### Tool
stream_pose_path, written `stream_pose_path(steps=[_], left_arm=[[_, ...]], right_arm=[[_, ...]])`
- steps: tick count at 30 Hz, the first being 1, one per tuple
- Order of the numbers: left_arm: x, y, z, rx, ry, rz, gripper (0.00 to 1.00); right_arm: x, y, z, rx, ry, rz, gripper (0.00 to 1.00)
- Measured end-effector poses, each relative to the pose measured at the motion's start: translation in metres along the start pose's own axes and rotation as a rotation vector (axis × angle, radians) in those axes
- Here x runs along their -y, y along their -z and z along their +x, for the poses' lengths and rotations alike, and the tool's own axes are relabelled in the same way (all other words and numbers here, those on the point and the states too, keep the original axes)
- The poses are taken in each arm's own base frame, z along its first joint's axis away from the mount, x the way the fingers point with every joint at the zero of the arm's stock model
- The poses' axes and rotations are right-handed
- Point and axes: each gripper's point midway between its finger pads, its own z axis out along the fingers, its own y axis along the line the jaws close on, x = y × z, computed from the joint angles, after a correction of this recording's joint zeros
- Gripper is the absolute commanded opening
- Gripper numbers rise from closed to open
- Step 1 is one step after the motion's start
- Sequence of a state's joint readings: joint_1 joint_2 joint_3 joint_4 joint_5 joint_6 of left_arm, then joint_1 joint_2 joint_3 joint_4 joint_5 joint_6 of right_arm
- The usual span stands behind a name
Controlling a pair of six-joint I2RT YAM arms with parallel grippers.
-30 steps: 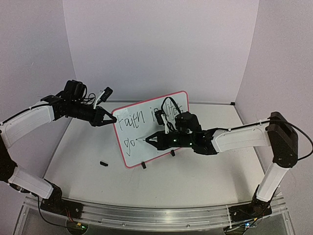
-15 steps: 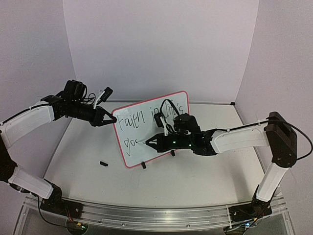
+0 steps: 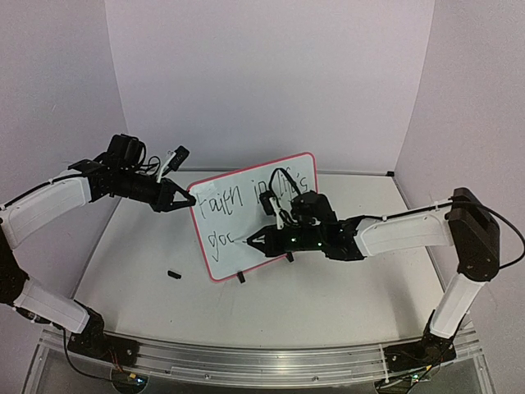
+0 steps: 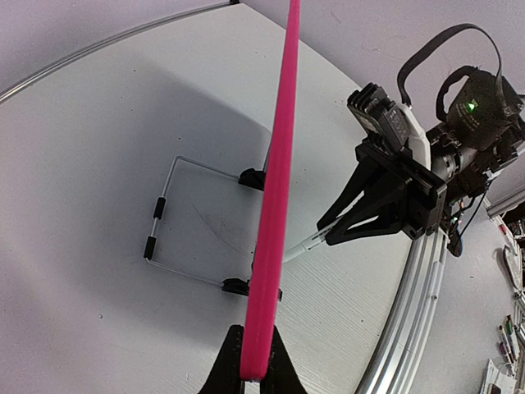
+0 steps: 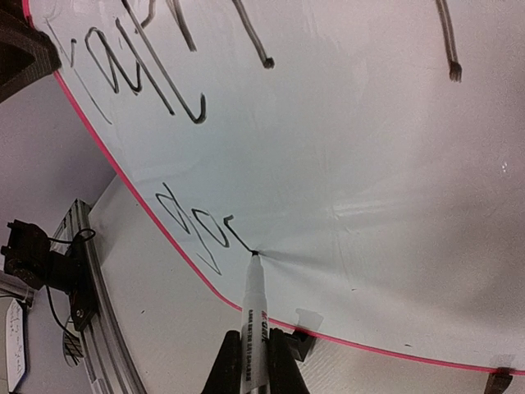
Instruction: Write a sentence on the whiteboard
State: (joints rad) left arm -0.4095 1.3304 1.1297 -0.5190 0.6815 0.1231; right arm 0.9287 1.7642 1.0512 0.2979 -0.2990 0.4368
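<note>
Status from my end: whiteboard (image 3: 238, 220) stands near upright in the middle of the worktop (image 3: 344, 287) on its two black clip feet (image 4: 235, 286), writing face toward the right arm.

Left fingers (image 4: 232, 371) are pressed onto the pink frame at the board's upper left corner, bracing it. Right fingers (image 5: 223, 369) are clamped on the marker (image 5: 253, 316), whose tip touches the board at the end of a stroke. There's one line of scrawl across the top. The second line has just begun at lower left, reads like "go" plus a partial letter. My call: mid-sentence, a fair bit left.

Risks as I see them:
- Too much push through the marker. The board only has the small feet, the wire frame behind them and one corner pinch, so it could pivot or skid back and the stroke would skip.
- The left pinch is on a thin rounded frame. Sideways drag from writing could slide it off.
- The marker is held low on its barrel. Side load may tilt it in the fingers, so the tip lifts or smears.
- The right wrist and cable sit close in front of the top line and could wipe that ink.
- The second line sits near the bottom frame at left, so downward drift would run it off the board.

Small black bit (image 3: 173, 274) on the worktop left of the board, possibly a cap, too small to tell.
</note>
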Motion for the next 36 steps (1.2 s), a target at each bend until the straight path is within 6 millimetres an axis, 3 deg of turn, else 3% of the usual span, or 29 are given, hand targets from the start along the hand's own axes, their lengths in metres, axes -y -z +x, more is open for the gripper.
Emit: stream_pose_path(steps=[9,17,23,31,36], left_arm=[[0.000,0.000,0.000,0.000,0.000,0.000,0.00],[0.000,0.000,0.000,0.000,0.000,0.000,0.00],[0.000,0.000,0.000,0.000,0.000,0.000,0.00],[0.000,0.000,0.000,0.000,-0.001,0.000,0.00],[0.000,0.000,0.000,0.000,0.000,0.001,0.00]], right_arm=[[-0.003,0.006,-0.014,0.032,0.021,0.011,0.00],[-0.017,0.007,-0.033,0.066,0.032,-0.029,0.00],[-0.022,0.008,-0.032,0.062,0.035,-0.056,0.00],[-0.027,0.040,-0.034,0.097,0.040,-0.068,0.00],[-0.018,0.046,-0.038,0.120,0.033,-0.068,0.00]])
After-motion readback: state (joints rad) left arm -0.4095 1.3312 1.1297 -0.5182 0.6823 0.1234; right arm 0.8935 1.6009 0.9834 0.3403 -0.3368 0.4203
